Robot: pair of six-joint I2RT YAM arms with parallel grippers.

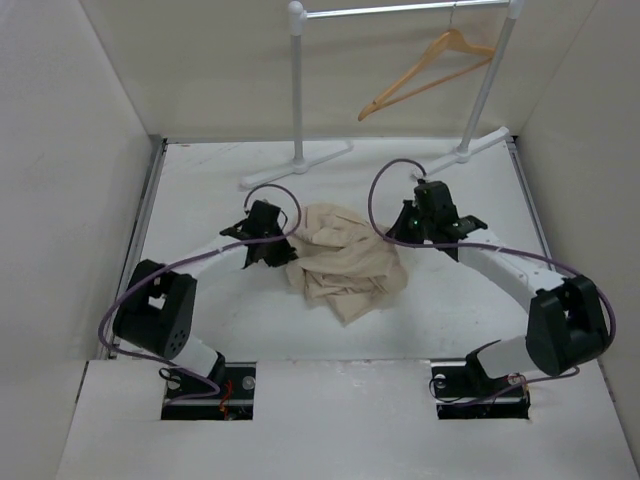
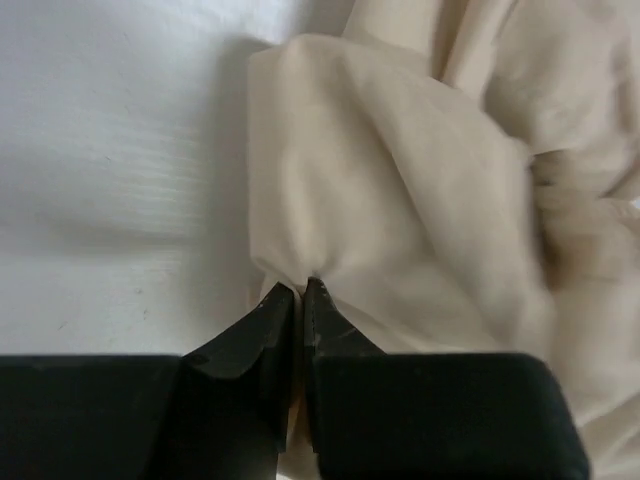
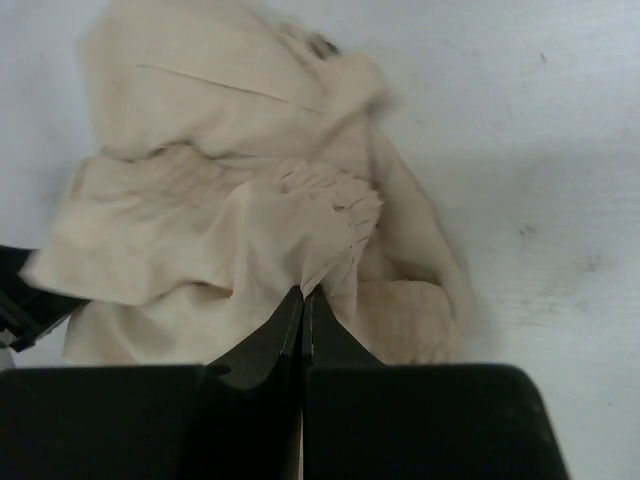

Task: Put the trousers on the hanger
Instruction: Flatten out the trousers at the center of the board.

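On table (image 1: 220, 190) | trousers (image 1: 345, 262) bunched, legs hidden | left fingers (image 2: 268, 325), right fingers (image 3: 278, 335) each pinch cloth | hanger (image 1: 410, 74) hook faint

You have a matte white surface (image 1: 200, 190) boxed in by plain off-white walls (image 1: 60, 150), with a white-and-silver metal clothes rail (image 1: 297, 90) standing at its far end.

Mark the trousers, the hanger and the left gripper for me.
trousers (image 1: 345, 262): top external view, middle of the crumpled heap.
hanger (image 1: 450, 40): top external view, wooden peak under the hook.
left gripper (image 2: 298, 292): left wrist view, between fingertips pinching cloth.
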